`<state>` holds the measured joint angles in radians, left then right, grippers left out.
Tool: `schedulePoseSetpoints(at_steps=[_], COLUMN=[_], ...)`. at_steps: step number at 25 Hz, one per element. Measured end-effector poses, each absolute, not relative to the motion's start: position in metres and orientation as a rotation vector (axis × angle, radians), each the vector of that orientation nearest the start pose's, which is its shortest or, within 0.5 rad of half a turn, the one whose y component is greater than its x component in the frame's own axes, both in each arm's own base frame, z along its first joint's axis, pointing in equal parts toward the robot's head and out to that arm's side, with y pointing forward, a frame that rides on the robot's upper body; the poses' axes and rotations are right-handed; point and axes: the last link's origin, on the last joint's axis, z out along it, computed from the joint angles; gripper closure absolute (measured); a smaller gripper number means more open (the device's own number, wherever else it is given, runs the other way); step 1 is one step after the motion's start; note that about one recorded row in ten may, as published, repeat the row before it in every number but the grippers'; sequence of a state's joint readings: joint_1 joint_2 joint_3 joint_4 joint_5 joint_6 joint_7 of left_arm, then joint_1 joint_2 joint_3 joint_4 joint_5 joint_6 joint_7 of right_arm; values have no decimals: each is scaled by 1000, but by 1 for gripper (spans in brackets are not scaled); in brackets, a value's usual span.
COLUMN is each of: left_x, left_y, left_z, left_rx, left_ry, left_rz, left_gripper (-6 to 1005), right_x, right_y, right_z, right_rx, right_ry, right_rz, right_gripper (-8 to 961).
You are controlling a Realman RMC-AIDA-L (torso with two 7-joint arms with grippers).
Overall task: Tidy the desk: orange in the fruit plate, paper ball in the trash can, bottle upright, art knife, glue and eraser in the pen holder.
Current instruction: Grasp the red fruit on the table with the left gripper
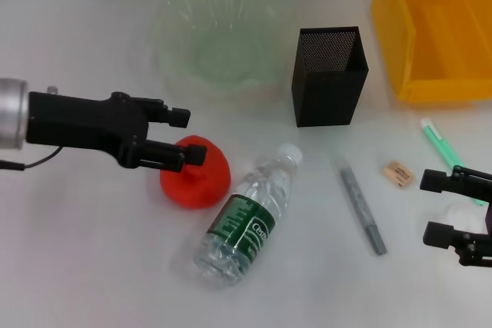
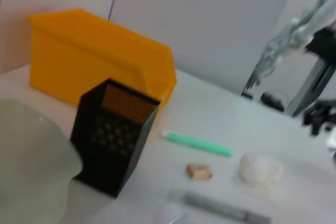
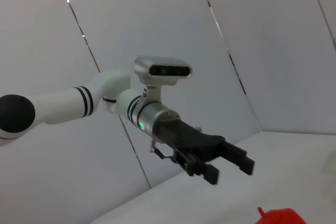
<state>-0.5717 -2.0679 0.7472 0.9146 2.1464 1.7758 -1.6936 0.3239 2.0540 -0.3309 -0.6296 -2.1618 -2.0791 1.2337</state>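
Note:
The orange (image 1: 197, 178) lies on the white desk, left of the lying bottle (image 1: 246, 217). My left gripper (image 1: 195, 136) is open and hovers at the orange's top left edge; it also shows in the right wrist view (image 3: 231, 165) above the orange (image 3: 278, 217). My right gripper (image 1: 425, 208) is open at the right edge, with the paper ball (image 1: 461, 213) on the desk below it. The eraser (image 1: 398, 173), the green glue stick (image 1: 440, 146) and the grey art knife (image 1: 361, 207) lie nearby. The fruit plate (image 1: 165, 17), pen holder (image 1: 330, 94) and trash can (image 1: 388, 13) stand at the back.
The left wrist view shows the trash can (image 2: 100, 56), pen holder (image 2: 113, 135), glue stick (image 2: 197, 144), eraser (image 2: 199, 171), paper ball (image 2: 260, 169) and art knife (image 2: 226, 211). A tiled wall runs behind the desk.

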Motion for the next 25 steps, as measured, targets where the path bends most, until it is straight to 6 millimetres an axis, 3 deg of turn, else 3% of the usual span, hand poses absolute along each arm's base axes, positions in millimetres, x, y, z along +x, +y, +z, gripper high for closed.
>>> schedulePoseSetpoints(at_steps=[3, 5, 7, 20, 23, 25], left_x=[-230, -230, -237, -256, -256, -257], left_y=[338, 338, 345, 350, 349, 348], left_z=[16, 16, 1, -18, -20, -21], left_rx=[-2958, -2958, -2932, -2882, -2891, -2891], left_ry=[-676, -676, -645, -643, -630, -632], left_rz=[-353, -353, -213, -144, -126, -128], left_gripper=[229, 230, 232, 241, 476, 573], right_x=[308, 308, 308, 308, 308, 308], right_y=[212, 212, 211, 212, 213, 213], right_z=[39, 39, 38, 37, 37, 37], right_rx=[-2709, -2709, -2708, -2700, -2696, -2696], right_ry=[682, 683, 686, 697, 699, 699], right_rz=[1099, 1101, 1104, 1106, 1104, 1104], right_gripper=[134, 134, 134, 134, 134, 134])
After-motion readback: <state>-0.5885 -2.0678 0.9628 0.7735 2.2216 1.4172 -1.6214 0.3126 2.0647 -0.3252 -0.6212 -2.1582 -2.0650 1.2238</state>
